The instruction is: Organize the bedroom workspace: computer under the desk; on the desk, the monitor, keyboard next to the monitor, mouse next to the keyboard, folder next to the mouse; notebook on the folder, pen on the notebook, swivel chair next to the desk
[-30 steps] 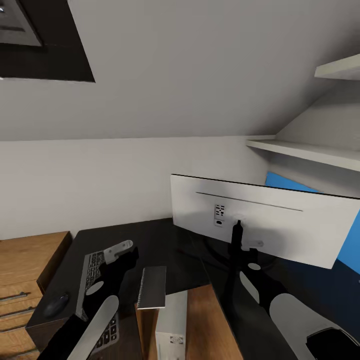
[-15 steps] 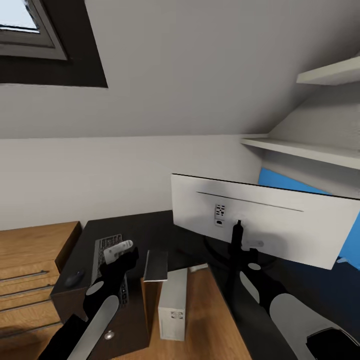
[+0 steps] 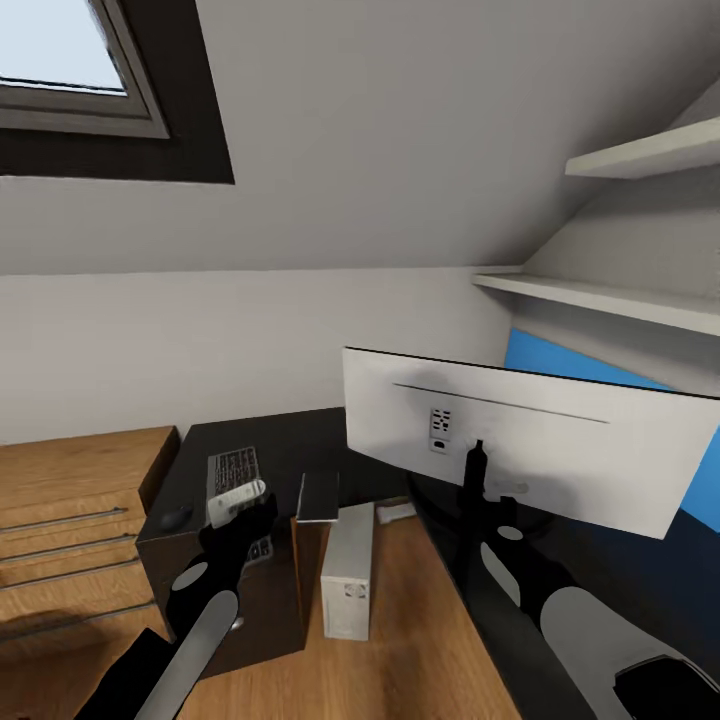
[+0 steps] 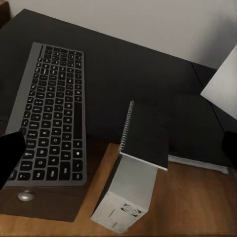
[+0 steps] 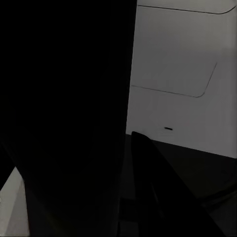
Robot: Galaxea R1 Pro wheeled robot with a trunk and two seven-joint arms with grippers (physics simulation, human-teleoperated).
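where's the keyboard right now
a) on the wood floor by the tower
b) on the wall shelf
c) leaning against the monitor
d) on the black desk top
d, the keyboard lies flat on the glossy black top of the desk, set apart from the monitor; the computer stands on the floor below the desk edge.

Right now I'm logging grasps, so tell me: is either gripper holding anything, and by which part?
The right gripper holds the monitor by its black stand, just behind the white back. The left gripper is open over the keyboard, holding nothing.
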